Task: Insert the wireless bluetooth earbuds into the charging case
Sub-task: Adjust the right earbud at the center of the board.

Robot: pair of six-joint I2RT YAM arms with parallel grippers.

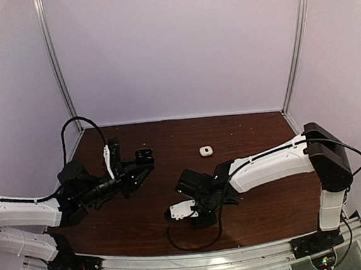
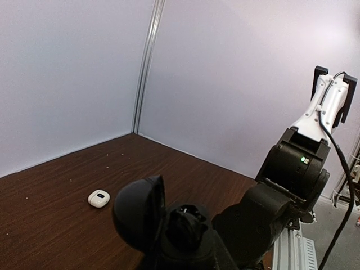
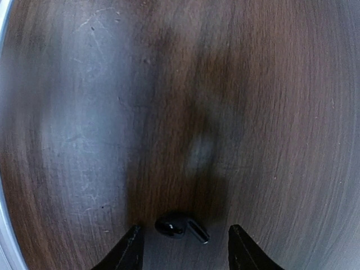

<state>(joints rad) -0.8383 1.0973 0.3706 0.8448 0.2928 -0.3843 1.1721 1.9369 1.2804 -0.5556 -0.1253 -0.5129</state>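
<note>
A black earbud (image 3: pixel 180 228) with a short stem lies on the wooden table between the spread fingertips (image 3: pixel 130 250) of my right gripper (image 3: pixel 185 248), which is open and points down at it. In the top view my right gripper (image 1: pixel 204 220) hides that bud. My left gripper (image 1: pixel 140 165) is shut on a black charging case (image 1: pixel 144 155) and holds it above the table. The case's lid (image 2: pixel 138 211) stands open beside its base (image 2: pixel 190 225) in the left wrist view. What lies inside is too dark to tell. No white earbuds are in view.
A small closed white case (image 1: pixel 206 151) lies on the table (image 1: pixel 256 134) behind the right gripper; it also shows in the left wrist view (image 2: pixel 99 197). White walls and metal posts (image 1: pixel 57 63) close the back and sides. The right arm (image 2: pixel 292 169) fills the right of the left wrist view.
</note>
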